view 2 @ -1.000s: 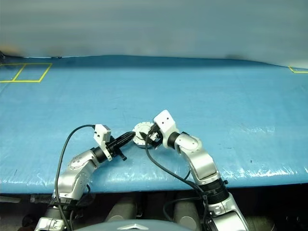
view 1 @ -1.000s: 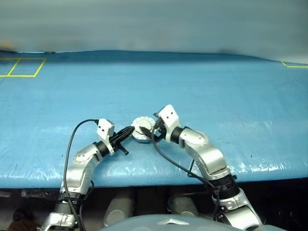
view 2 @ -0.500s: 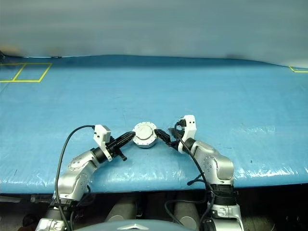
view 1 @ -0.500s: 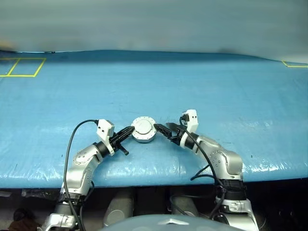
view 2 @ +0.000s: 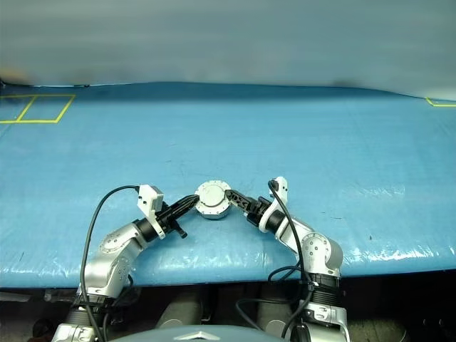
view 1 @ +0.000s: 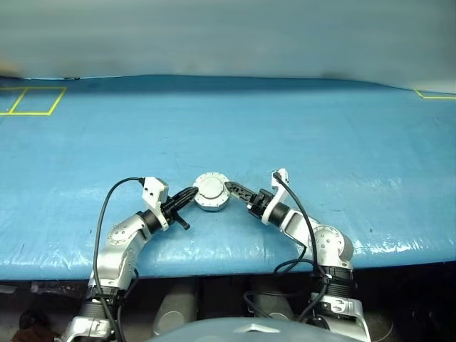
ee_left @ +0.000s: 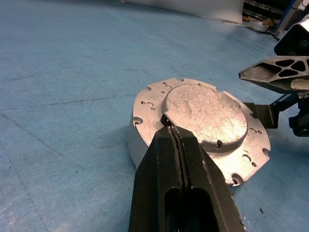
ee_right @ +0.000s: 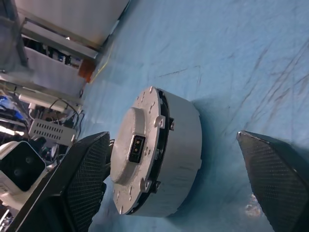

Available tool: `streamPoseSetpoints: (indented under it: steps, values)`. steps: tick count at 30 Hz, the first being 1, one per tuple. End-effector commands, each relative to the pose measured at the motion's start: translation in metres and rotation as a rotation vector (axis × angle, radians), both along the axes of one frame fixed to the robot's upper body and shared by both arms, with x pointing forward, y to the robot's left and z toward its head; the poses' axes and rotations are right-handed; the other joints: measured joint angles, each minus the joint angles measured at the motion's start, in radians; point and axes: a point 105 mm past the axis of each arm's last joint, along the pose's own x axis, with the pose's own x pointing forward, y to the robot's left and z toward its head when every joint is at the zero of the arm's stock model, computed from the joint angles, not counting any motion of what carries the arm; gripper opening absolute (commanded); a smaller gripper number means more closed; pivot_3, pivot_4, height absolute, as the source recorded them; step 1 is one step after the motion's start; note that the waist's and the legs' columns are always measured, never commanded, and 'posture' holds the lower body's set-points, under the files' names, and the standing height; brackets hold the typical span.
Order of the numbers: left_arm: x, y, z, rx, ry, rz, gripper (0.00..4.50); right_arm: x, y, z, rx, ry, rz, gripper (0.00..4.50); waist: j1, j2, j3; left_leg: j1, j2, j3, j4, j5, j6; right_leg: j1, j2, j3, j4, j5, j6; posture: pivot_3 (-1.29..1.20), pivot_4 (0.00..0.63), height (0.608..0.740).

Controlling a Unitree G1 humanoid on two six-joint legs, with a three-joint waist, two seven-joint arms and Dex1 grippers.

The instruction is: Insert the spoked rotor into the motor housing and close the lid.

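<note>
The motor housing [view 1: 211,192], a short silver cylinder, sits on the blue table near its front edge. The lid [ee_left: 205,113] lies flat and closed on top of it. The spoked rotor is hidden. My left gripper [view 1: 191,193] is shut, its tips [ee_left: 176,140] resting on the lid's rim at the housing's left side. My right gripper [view 1: 232,189] stands open at the housing's right side. Its fingers [ee_right: 84,179] spread wide, with the housing [ee_right: 178,159] just ahead of them and nothing gripped.
Blue sheeting covers the table [view 1: 320,142], whose front edge [view 1: 228,262] runs just below both arms. Yellow tape squares [view 1: 32,100] mark the far left corner, and a yellow line [view 1: 434,94] marks the far right.
My right gripper came down off the top of the housing, rolled over and settled lower at its right side. The lid now shows flat on the housing. My left gripper stayed put.
</note>
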Motion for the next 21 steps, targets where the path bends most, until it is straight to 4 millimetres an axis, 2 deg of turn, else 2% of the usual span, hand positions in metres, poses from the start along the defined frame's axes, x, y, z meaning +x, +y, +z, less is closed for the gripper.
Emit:
streamPoseSetpoints:
  steps: [1, 7, 10, 16, 19, 21]
  values:
    - [-0.0039, -0.0049, -0.0050, 0.022, 0.014, -0.022, 0.00, -0.0080, 0.0113, -0.0124, 0.024, 0.071, 0.037, 4.46, -0.001, 0.000, 0.000, 0.000, 0.000, 0.000, 0.000, 0.000, 0.000, 0.000, 0.000, 0.000, 0.000, 0.000, 0.000, 0.00, 0.150, 0.740]
    - [-0.0038, -0.0056, -0.0049, 0.027, 0.009, -0.023, 0.00, -0.0076, 0.0183, -0.0158, 0.056, 0.101, 0.032, 4.46, -0.009, 0.000, -0.001, 0.001, 0.000, 0.000, 0.000, 0.000, 0.000, 0.001, 0.000, 0.000, 0.000, 0.000, 0.000, 0.00, 0.150, 0.740]
    - [-0.0037, -0.0056, -0.0050, 0.028, 0.008, -0.023, 0.00, -0.0081, 0.0203, -0.0157, 0.079, 0.112, 0.029, 3.83, -0.009, 0.000, -0.001, 0.001, 0.001, 0.000, 0.000, 0.000, 0.000, 0.000, 0.000, 0.000, 0.000, 0.000, 0.000, 0.00, 0.150, 0.740]
    - [-0.0046, -0.0052, -0.0061, 0.029, 0.010, -0.023, 0.00, -0.0067, 0.0203, -0.0152, 0.106, 0.124, 0.016, 1.95, -0.009, 0.001, -0.001, 0.001, 0.000, 0.000, 0.000, 0.000, 0.000, 0.000, 0.000, 0.001, 0.000, 0.000, 0.000, 0.00, 0.150, 0.740]
    - [-0.0049, -0.0053, -0.0068, 0.031, 0.010, -0.023, 0.00, -0.0050, 0.0195, -0.0137, 0.123, 0.125, 0.008, 1.32, -0.008, 0.001, -0.001, 0.001, 0.000, 0.000, 0.000, 0.000, 0.000, 0.000, 0.000, 0.001, 0.000, 0.000, 0.000, 0.00, 0.150, 0.740]
    - [-0.0052, -0.0054, -0.0069, 0.031, 0.011, -0.024, 0.00, -0.0043, 0.0190, -0.0134, 0.124, 0.126, 0.005, 1.26, -0.008, 0.001, -0.001, 0.001, 0.000, 0.001, 0.000, 0.000, -0.001, 0.000, 0.000, 0.001, 0.000, 0.000, 0.000, 0.00, 0.150, 0.740]
